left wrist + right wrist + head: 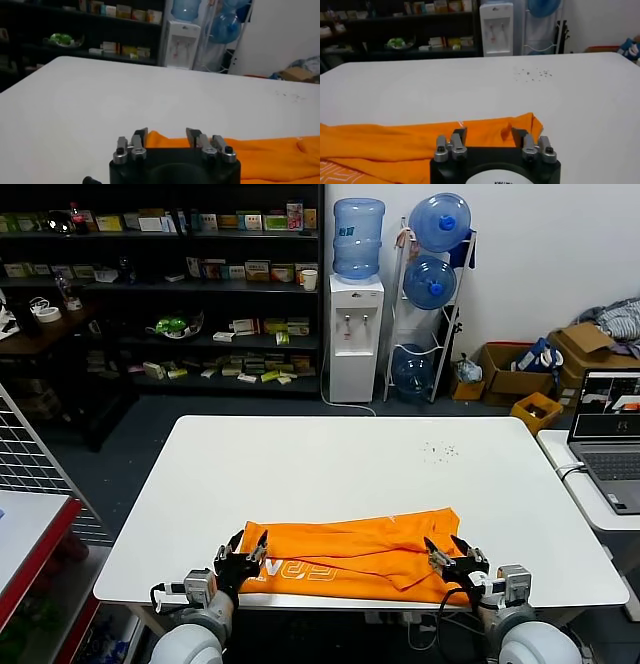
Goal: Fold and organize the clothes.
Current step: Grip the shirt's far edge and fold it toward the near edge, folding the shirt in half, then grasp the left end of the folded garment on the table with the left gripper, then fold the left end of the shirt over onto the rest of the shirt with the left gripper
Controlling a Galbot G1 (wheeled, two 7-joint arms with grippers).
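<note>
Item: orange T-shirt [350, 549], folded into a long band, lying flat along the near edge of the white table [330, 474]. White lettering shows on the lower layer toward the left end. Cloth is wrinkled, with a small raised fold at the right end.

Left gripper [243, 552]: at the shirt's left end, over the table's near edge. Fingers [141, 137] spread apart, the orange corner lying between and just beyond them; nothing pinched.

Right gripper [449, 552]: at the shirt's right end, over the near edge. Fingers [460, 136] spread apart, shirt fabric just ahead of them; nothing pinched.

Beyond the right gripper: a scatter of small dark specks [440, 450] on the tabletop, well apart from the shirt.

Right of the right gripper: an open laptop [610, 439] on a side table.
</note>
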